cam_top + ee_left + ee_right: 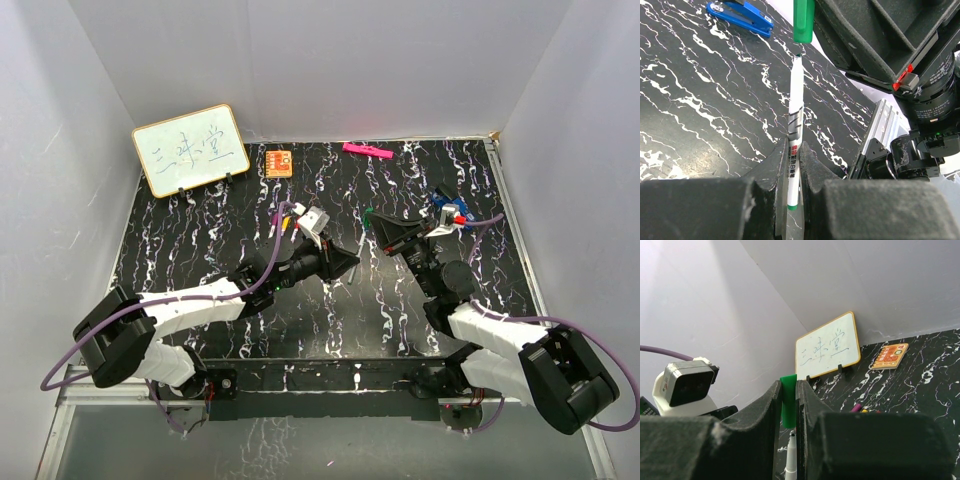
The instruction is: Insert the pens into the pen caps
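The left fingers (pixel 771 167) are pinched on the lower barrel of a white pen (pixel 795 125), which stands out from them with its dark tip pointing away. The right fingers (pixel 767 412) are clamped flat on a green pen cap (pixel 788 405), open end turned toward that tip. Both are held in the air over the middle of the black marbled worktop (pixel 200 240).

In both wrist views the tip sits just short of the cap's mouth and roughly in line with it. It has not yet gone in, so this pair is lined up but not joined. The step in hand looks like the final approach, with the push home and a firm seat left to do.

As for the rest, a small cluster of coloured pieces (pixel 284 218) lies on the worktop just beside the left wrist. Purple and yellow ends show there from the right wrist view. They are too small to tell pens from caps, or whether any is already capped. So 1 pair is close to done, and the standing of the others cannot be read here.

A blue stapler (pixel 740 16), a flat pink bar (pixel 367 150) and a whiteboard (pixel 827 347) stand well apart from the work.
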Robot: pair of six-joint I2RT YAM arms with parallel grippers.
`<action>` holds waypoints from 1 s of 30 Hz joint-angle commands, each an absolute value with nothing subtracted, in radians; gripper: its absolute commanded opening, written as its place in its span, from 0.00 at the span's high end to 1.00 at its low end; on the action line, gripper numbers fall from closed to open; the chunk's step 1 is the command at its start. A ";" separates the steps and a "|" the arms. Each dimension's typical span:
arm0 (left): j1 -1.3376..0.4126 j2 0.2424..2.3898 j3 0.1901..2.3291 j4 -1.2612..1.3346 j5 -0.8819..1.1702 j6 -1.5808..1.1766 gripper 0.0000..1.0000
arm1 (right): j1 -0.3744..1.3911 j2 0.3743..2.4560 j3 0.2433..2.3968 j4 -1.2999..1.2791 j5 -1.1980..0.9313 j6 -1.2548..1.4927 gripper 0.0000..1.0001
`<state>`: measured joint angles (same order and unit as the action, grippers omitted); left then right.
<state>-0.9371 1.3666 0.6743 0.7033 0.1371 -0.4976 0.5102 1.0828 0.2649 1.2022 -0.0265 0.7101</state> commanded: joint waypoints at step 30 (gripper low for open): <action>-0.931 1.345 0.680 0.746 0.093 -0.488 1.00 | 0.521 1.128 0.245 1.292 -0.060 0.764 1.00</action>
<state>-0.9371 1.3663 0.6743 0.7033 0.1158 -0.4946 0.5140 1.1259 0.2459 1.2320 -0.0494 0.7609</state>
